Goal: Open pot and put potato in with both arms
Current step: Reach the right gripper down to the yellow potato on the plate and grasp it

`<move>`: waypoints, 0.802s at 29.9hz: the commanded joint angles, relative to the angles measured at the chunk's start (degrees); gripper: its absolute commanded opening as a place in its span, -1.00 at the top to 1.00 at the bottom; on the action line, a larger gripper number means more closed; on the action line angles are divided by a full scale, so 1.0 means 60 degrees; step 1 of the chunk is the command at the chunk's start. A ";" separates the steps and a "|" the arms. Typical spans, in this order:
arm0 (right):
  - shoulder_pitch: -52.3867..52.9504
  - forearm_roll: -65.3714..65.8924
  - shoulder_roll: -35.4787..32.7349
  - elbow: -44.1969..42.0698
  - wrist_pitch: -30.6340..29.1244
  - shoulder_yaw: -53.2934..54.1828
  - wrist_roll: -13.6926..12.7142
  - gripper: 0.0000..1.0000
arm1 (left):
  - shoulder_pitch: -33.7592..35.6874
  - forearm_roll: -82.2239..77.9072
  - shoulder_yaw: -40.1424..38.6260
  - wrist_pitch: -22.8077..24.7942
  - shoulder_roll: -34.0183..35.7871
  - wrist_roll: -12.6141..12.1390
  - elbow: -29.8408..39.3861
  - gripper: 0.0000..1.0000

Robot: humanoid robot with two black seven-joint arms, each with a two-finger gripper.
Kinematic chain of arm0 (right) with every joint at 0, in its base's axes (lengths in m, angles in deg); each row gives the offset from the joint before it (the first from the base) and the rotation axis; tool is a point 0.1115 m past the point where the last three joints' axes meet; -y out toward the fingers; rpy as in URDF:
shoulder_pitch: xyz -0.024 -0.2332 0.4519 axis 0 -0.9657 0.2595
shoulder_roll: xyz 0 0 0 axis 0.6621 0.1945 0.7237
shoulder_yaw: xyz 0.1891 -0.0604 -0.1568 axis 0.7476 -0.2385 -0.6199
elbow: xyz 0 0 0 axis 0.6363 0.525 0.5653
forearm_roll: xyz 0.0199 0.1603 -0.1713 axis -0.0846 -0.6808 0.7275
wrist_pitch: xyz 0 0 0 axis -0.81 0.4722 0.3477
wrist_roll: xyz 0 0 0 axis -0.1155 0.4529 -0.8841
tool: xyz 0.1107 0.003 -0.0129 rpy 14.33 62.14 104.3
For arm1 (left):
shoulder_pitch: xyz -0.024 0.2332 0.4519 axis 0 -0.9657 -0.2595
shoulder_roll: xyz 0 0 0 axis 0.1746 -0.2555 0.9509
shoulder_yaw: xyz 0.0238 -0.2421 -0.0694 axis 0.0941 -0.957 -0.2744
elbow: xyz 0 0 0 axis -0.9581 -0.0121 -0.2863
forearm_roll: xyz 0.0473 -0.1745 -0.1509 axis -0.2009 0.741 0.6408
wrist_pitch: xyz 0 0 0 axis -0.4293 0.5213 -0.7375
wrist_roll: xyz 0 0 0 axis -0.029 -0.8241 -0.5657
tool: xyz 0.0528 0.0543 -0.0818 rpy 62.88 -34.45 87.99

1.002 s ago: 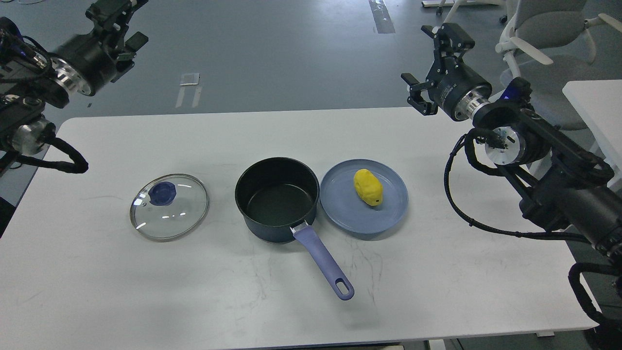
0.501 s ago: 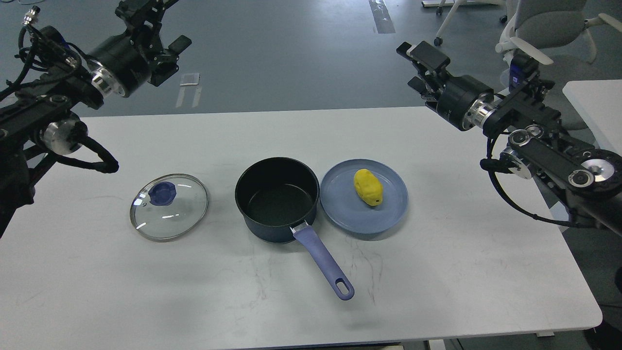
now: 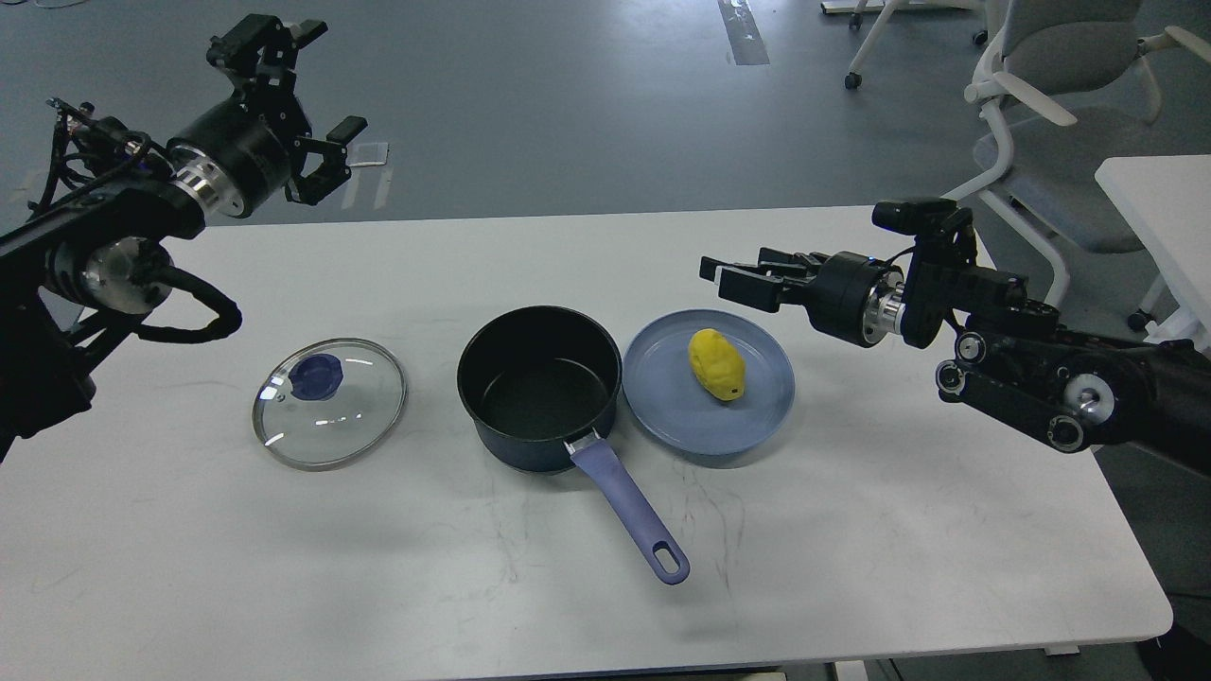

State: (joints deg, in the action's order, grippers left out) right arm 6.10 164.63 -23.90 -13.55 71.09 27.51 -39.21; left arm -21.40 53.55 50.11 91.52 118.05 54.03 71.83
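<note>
Jaws of the right gripper (image 3: 733, 274) stand apart, empty, right of centre just above the potato (image 3: 716, 363). Left gripper (image 3: 298, 104), upper left, is spread too. The potato lies on the plate (image 3: 662, 397) beside the pot (image 3: 539, 386); likely light, smooth, best pinched across its narrow middle.

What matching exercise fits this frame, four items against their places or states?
Items:
1. potato
2. pot
3. glass lid
4. right gripper

Places or states:
A. flat on the table, left of the pot
B. open and empty, handle pointing toward the camera
C. lying on the blue plate
D. in the air above the plate's far edge, holding nothing

Pairs: 1-C, 2-B, 3-A, 4-D
</note>
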 commanded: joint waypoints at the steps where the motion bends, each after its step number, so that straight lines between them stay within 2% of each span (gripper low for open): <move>1: 0.0006 -0.0006 0.0384 -0.0373 0.0037 -0.0382 -0.0001 -0.98 | -0.0221 -0.0015 -0.0023 -0.0022 0.0022 0.0004 -0.0001 -0.96; 10: -0.0126 -0.0006 0.1424 -0.1046 0.0037 -0.1041 -0.0074 -0.90 | -0.0354 -0.0029 -0.0140 -0.0051 0.0212 0.0122 0.0116 -0.96; 16: -0.0185 -0.0006 0.1557 -0.1471 0.0037 -0.1086 -0.0104 -0.87 | -0.0368 -0.0044 -0.0140 -0.0051 0.0271 0.0136 0.0116 -0.96; 19: -0.0272 -0.0006 0.1572 -0.1646 0.0037 -0.1115 -0.0104 -0.69 | -0.0368 -0.0044 -0.0140 -0.0065 0.0256 0.0122 0.0116 -0.96; 23: -0.0390 -0.0006 0.1659 -0.1720 0.0037 -0.1319 -0.0104 -0.66 | -0.0398 -0.0073 -0.0140 -0.0182 0.0227 0.0122 0.0116 -0.96; 24: -0.0375 -0.0006 0.1732 -0.1720 0.0037 -0.1508 -0.0104 -0.57 | -0.0398 -0.0088 -0.0126 -0.0241 0.0198 0.0122 0.0116 -0.96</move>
State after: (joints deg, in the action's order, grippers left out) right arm 3.96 164.59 -14.26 -23.71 71.32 20.32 -39.84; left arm -23.75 53.15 49.26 90.82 119.56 54.83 72.53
